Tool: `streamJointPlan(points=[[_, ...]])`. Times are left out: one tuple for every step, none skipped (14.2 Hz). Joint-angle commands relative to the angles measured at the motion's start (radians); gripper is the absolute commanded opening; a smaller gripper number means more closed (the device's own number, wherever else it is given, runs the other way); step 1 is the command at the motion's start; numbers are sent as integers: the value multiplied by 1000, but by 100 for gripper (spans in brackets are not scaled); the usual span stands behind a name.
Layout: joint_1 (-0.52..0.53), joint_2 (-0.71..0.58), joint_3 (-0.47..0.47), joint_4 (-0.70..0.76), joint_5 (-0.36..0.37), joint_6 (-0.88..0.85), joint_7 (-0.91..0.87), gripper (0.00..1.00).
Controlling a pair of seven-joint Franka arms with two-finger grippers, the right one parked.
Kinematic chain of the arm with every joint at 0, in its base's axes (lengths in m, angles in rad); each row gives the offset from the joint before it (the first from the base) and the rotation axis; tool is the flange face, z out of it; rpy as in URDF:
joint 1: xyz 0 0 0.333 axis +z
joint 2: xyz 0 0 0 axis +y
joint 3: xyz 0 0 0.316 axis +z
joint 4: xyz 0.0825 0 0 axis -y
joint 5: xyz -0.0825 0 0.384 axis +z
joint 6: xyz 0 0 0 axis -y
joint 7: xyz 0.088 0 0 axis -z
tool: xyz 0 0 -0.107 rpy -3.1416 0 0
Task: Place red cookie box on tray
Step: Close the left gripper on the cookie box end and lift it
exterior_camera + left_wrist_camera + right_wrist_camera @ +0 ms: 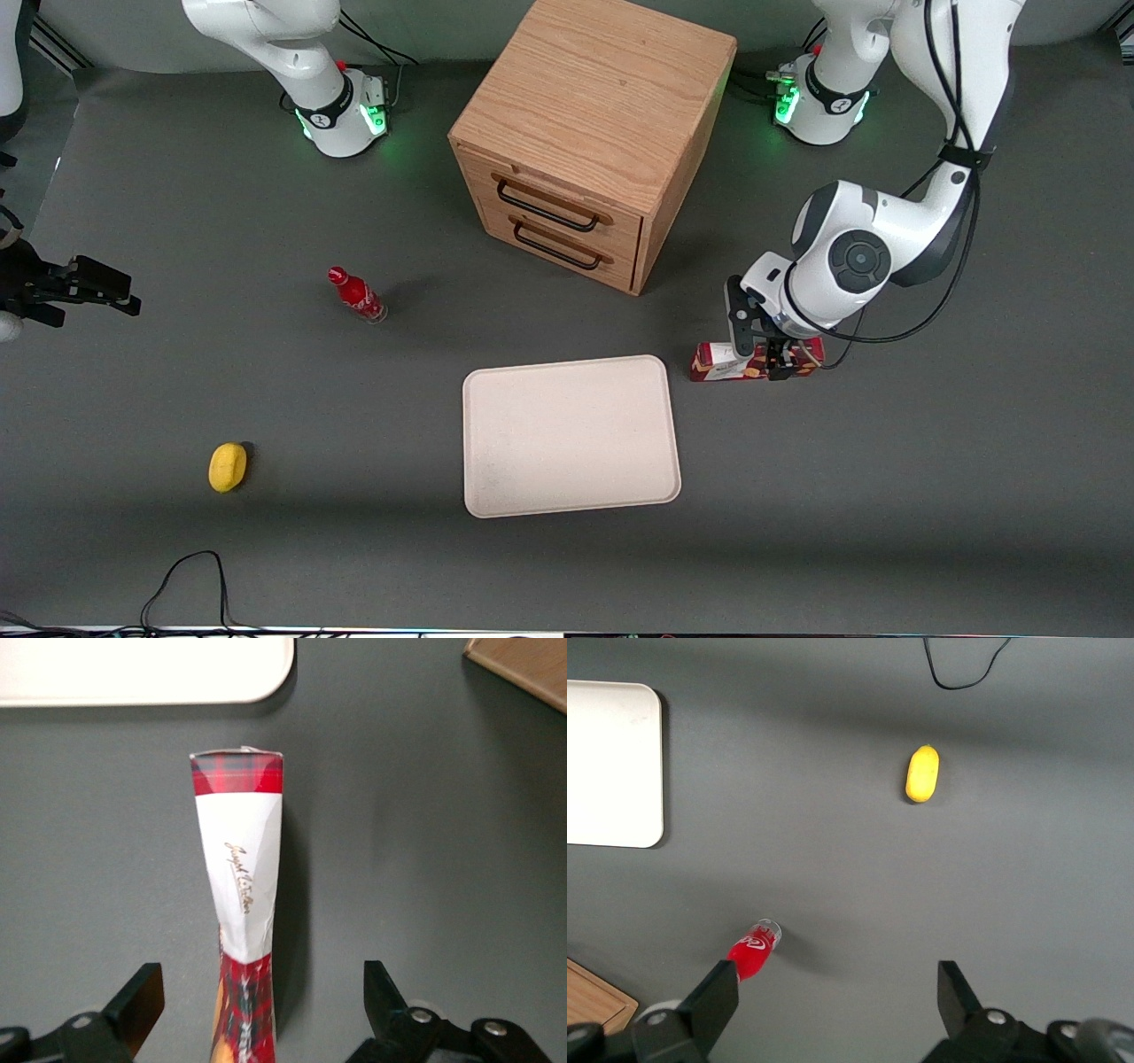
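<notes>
dark grey tabletop [886, 496]: jaws [259, 1001] apart, still above the red cookie box [241, 904], which lies just beside the tray [571, 434]; an off-centre close could pivot the slim carton.

Middle stretch of the long slim dark-red cookie box [718, 363] hidden under the black two-finger gripper [764, 353] in the front view; only the two ends exposed. From the left wrist camera, near end of the box cut off by the frame edge, cookie print barely showing. Script on the white label patch too small to read. Large flat cream-white tray [133, 673] cropped to one rounded corner there. Wooden two-drawer cabinet [523, 665] reduced to a corner. No contact between jaws and carton yet.
</notes>
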Motion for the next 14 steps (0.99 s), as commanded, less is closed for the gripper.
streamJointPlan(points=[[-10, 4, 8, -42, -2, 64, -27, 100], [-10, 12, 8, -41, 0, 73, -31, 100], [-10, 19, 8, -41, 3, 87, -31, 100], [-9, 27, 8, -41, 3, 94, -31, 100], [-7, 32, 8, -41, 4, 99, -31, 100], [-7, 32, 8, -41, 6, 110, -31, 98], [-7, 33, 8, -42, 9, 119, -28, 40], [-6, 32, 8, -44, 9, 122, -34, 0], [-3, 33, 8, -44, 9, 123, -34, 0], [-3, 33, 9, -42, 9, 123, -34, 0], [-4, 33, 8, -44, 9, 122, -36, 0], [-4, 33, 8, -42, 9, 122, -39, 0], [-4, 32, 8, -42, 9, 120, -39, 0], [-3, 30, 9, -42, 9, 119, -39, 0]])
